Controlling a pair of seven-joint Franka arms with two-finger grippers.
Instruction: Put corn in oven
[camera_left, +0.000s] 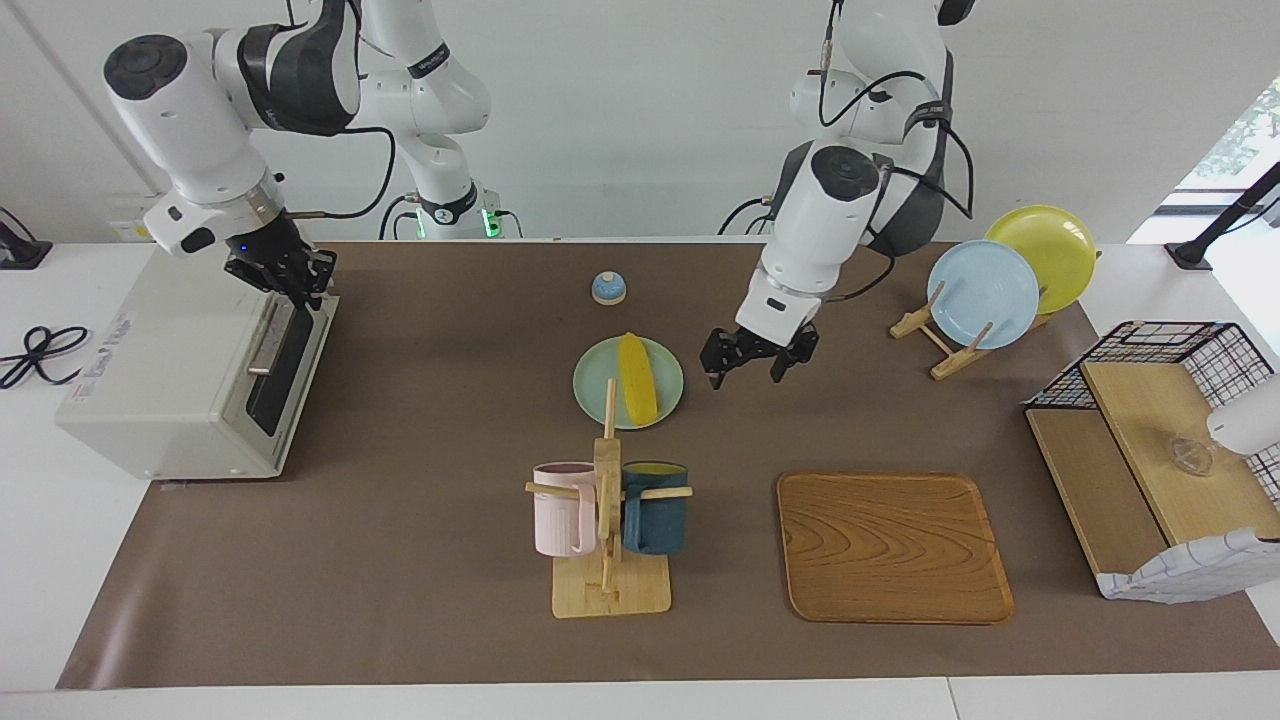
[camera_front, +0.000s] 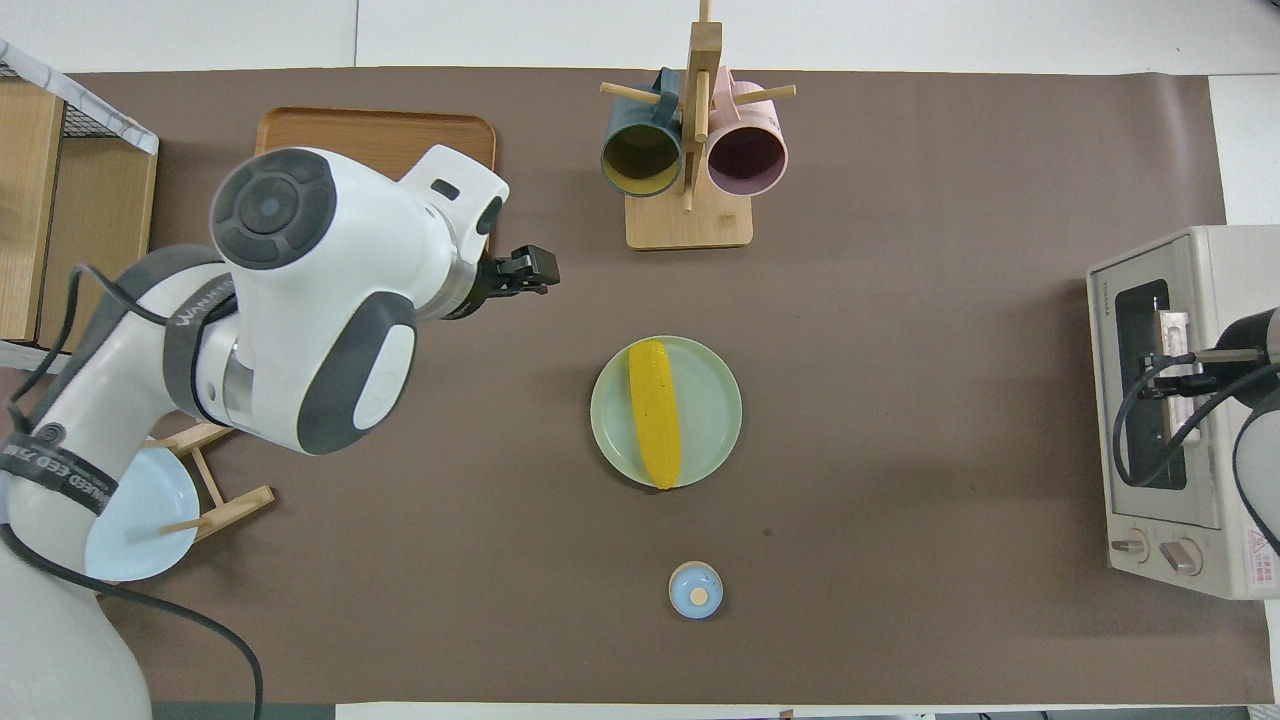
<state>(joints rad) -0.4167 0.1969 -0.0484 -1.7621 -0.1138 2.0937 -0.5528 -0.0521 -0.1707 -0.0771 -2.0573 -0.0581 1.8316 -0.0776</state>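
On the green plate (camera_left: 596, 392) lies the corn (camera_left: 634, 378); left gripper (camera_left: 758, 354) hovers beside it, fingers spread. Right gripper (camera_left: 283, 272) pinches the oven (camera_left: 170, 370) handle (camera_left: 264, 340). Labels unreadable.

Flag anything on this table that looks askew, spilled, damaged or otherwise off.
Nothing stands out. The corn lies whole on the green plate, the oven door is shut, mugs hang on their rack, and nothing looks spilled.

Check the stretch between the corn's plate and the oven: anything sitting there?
Nothing. In the overhead view only bare brown mat runs from the green plate holding the corn to the oven. The facing view agrees.
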